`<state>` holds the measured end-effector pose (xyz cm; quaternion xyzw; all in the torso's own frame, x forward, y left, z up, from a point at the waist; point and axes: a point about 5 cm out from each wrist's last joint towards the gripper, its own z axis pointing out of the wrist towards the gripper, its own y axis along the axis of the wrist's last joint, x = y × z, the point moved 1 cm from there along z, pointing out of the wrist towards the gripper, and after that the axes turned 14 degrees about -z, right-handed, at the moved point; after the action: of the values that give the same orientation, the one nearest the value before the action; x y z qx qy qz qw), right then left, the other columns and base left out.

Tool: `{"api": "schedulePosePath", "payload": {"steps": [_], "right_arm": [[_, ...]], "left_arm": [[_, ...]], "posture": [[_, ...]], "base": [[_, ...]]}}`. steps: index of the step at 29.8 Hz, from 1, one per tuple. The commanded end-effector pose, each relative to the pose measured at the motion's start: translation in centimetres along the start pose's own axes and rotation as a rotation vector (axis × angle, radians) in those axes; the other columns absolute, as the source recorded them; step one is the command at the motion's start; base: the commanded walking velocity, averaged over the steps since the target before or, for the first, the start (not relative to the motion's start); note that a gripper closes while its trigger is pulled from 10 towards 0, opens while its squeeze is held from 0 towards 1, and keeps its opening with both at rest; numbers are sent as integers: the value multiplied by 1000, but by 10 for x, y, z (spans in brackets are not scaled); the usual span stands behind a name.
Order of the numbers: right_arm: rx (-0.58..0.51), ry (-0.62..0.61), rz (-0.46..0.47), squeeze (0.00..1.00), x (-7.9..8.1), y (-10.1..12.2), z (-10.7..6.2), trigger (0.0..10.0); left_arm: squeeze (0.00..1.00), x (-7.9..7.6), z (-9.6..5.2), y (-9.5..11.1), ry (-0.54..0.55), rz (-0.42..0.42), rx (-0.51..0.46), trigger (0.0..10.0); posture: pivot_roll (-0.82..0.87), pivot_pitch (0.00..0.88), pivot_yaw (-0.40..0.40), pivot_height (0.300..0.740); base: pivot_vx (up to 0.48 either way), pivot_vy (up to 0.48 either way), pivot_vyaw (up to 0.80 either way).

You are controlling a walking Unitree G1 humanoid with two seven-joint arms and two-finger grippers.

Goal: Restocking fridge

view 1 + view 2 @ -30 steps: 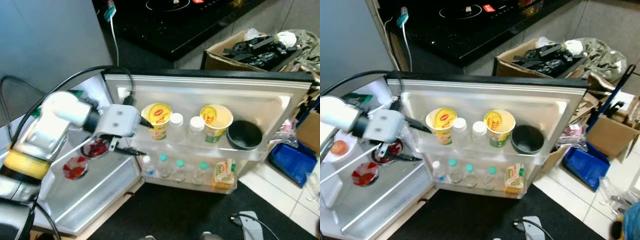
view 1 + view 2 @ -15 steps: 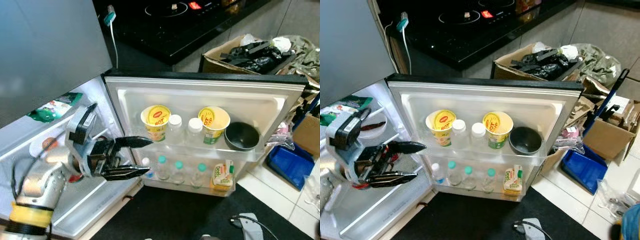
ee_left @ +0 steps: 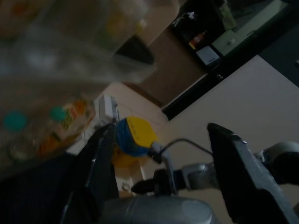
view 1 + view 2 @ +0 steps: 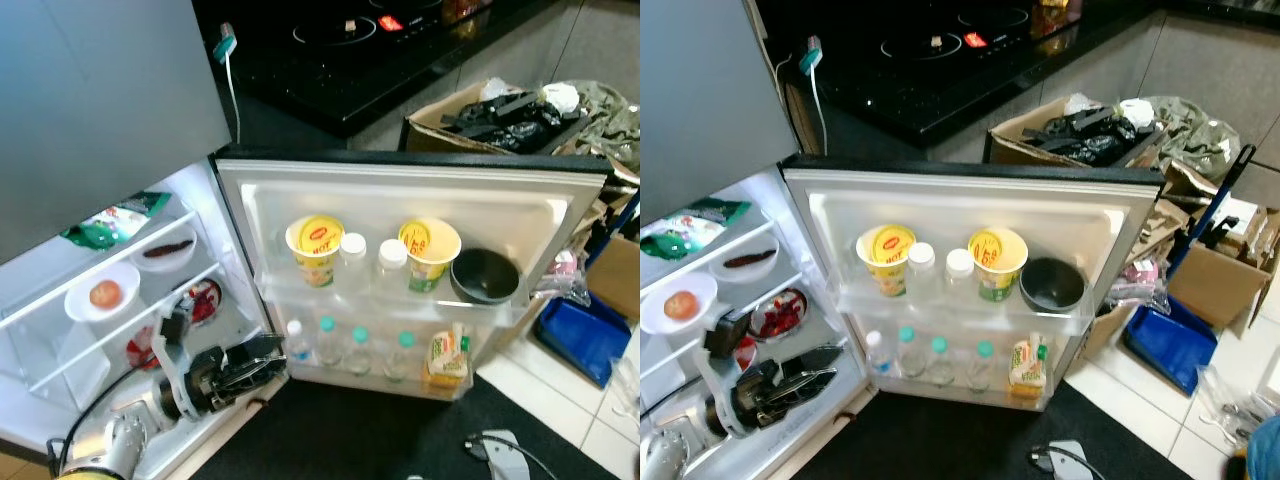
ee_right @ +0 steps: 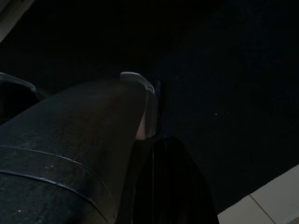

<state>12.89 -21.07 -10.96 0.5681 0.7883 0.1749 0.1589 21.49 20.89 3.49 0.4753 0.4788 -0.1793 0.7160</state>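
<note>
The left hand [image 4: 262,357] hung low before the open fridge, its fingers slightly apart and empty; just beyond its tips stood the door's small bottles [image 4: 327,336]; above them sat two noodle cups [image 4: 315,248]; behind it, a plate of red food [image 4: 203,300] rested on a shelf.

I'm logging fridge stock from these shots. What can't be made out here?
- Right gripper: right wrist view too dark to judge its fingers.
- Door shelf bottles: left wrist view blurs them.
- Noodle cups: lid print too small to read.
- Bowl: inside too dark to see.
</note>
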Motion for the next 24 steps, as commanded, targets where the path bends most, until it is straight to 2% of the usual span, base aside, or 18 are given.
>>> {"api": "schedulePosePath", "payload": {"steps": [1,3,4,5,7,8,9,11,12,13,14,15,17,20,23,24], "right_arm": [[60,12,-12,0,5,-13,-2,10000],[60,12,-12,0,5,-13,-2,10000],[65,2,-16,0,3,-13,-1,10000],[65,2,-16,0,3,-13,-1,10000],[60,-8,-23,0,-2,-7,-1,10000],[57,-12,-24,0,-4,-5,-1,10000],[57,-12,-24,0,-4,-5,-1,10000],[51,-28,-30,0,-10,-1,-1,10000],[51,-28,-30,0,-10,-1,-1,10000],[48,-41,-28,0,-13,1,-1,10000],[48,-41,-28,0,-13,1,-1,10000],[44,-62,-19,0,-19,2,-2,10000],[44,-62,-19,0,-19,2,-2,10000],[41,-118,5,0,-32,4,-5,10000],[41,-153,22,0,-40,3,-7,10000],[43,-188,42,0,-48,2,-10,10000]], "left_arm": [[0,30,-13,-26,256,-65,-35,10000],[0,30,-13,-26,256,-65,-35,10000],[0,45,-19,-42,409,-106,-51,10000],[0,45,-19,-42,409,-106,-51,10000],[0,66,-31,-71,700,-164,-106,10000],[0,70,-34,-77,774,-181,-130,10000],[0,70,-34,-77,774,-181,-130,10000],[0,77,-47,-88,967,-173,-154,10000],[0,77,-47,-88,967,-173,-154,10000],[0,79,-55,-93,1052,-183,-170,10000],[0,79,-55,-93,1052,-183,-170,10000],[0,80,-61,-99,1115,-190,-172,10000],[0,80,-61,-99,1115,-190,-172,10000],[0,81,-67,-110,1188,-182,-126,10000],[0,81,-67,-114,1216,-164,-94,10000],[0,82,-63,-118,1241,-132,-51,10000]], "posture": [[-19,41,41,740],[-19,41,41,740],[-15,32,32,740],[-15,32,32,740],[-13,16,16,740],[-13,11,12,740],[-13,11,12,740],[-12,0,0,740],[-12,0,0,740],[-11,0,-5,740],[-11,0,-5,740],[-12,0,-8,740],[-12,0,-8,740],[-13,2,-12,740],[-14,4,-13,740],[-14,13,-15,740]], "base": [[0,0,0],[0,0,0],[0,0,0],[0,0,0],[0,0,0],[0,0,0],[0,0,0],[0,0,0],[0,0,0],[0,0,0],[0,0,0],[0,0,0],[0,0,0],[0,0,0],[0,0,0],[0,0,0]]}}
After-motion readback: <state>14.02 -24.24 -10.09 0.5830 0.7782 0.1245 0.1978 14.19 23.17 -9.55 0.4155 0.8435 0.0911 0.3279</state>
